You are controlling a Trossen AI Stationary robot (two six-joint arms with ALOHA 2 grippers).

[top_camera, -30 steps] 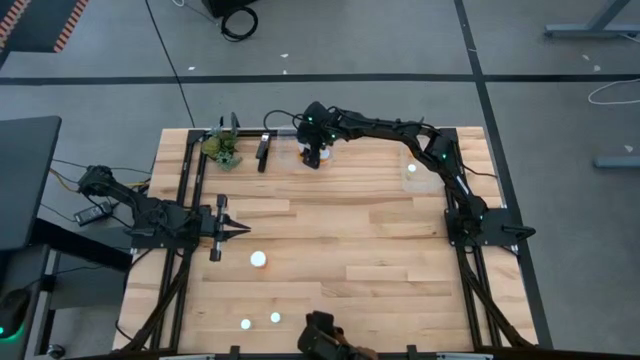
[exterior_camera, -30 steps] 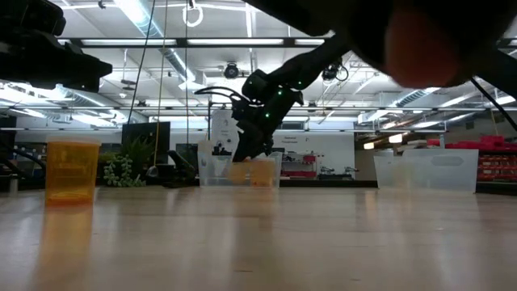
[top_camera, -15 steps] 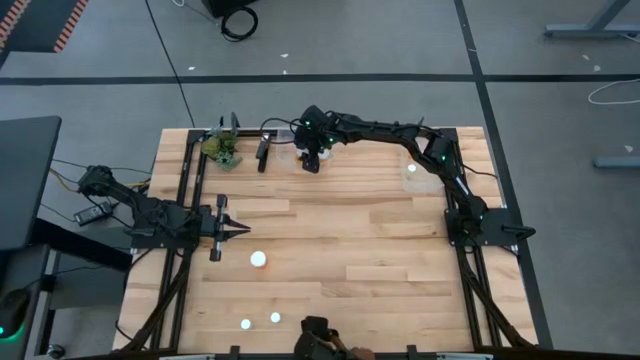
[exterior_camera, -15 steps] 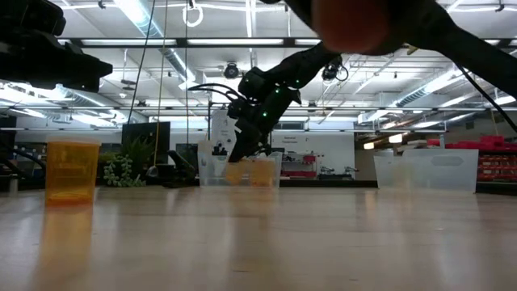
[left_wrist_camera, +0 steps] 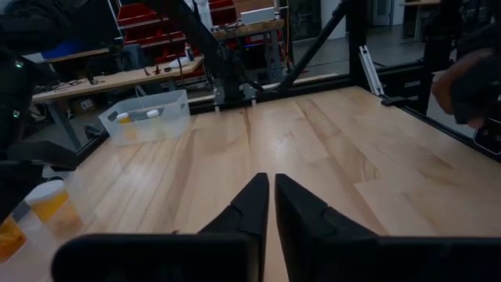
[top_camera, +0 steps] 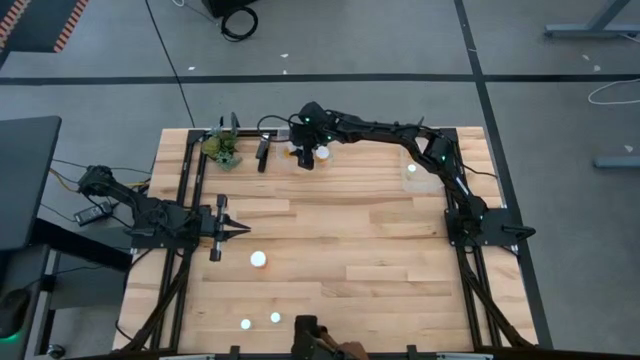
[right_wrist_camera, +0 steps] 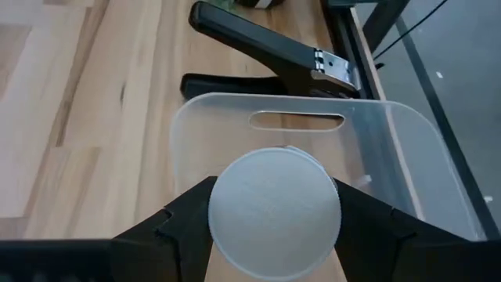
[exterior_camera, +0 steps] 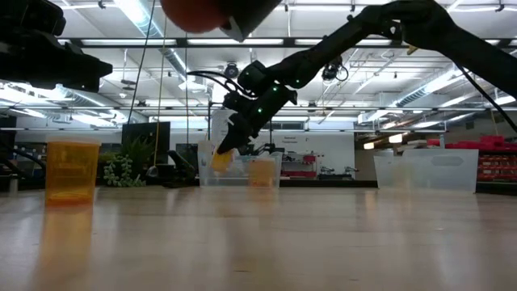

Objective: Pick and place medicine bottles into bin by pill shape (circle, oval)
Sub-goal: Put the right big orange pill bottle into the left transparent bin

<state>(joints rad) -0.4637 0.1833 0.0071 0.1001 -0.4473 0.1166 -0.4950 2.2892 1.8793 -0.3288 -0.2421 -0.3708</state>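
Note:
My right gripper [top_camera: 303, 155] reaches to the table's far edge and is shut on an orange medicine bottle [exterior_camera: 220, 159] with a round white cap [right_wrist_camera: 274, 211]. It holds the bottle over a clear bin [right_wrist_camera: 297, 149]. A second orange bottle [exterior_camera: 262, 172] stands in that bin, its cap showing in the high view [top_camera: 322, 152]. Three white-capped bottles stand on the table's near left part [top_camera: 258, 259], [top_camera: 244, 323], [top_camera: 275, 318]. My left gripper [top_camera: 240, 230] is shut and empty at the table's left side. My right gripper pinches the bottle between its two fingers [right_wrist_camera: 184, 227], one on each side just under the white cap [right_wrist_camera: 274, 211]. The fingers come from above, slanting. The bottle's orange body [exterior_camera: 220, 159] hangs tilted, clear of the table and about level with the bin's rim.
A second clear bin [top_camera: 420, 165] with a white cap in it stands at the far right. A black tool [right_wrist_camera: 258, 39] and a small plant [top_camera: 222, 148] lie left of the far bin. A person's hand [top_camera: 320, 340] shows at the table's near edge.
My right gripper has gone a little toward the table's left edge and up. The bottle, which stood low beside the other one in the bin, now sits higher and tilted. The hand at the near edge has shifted leftward.

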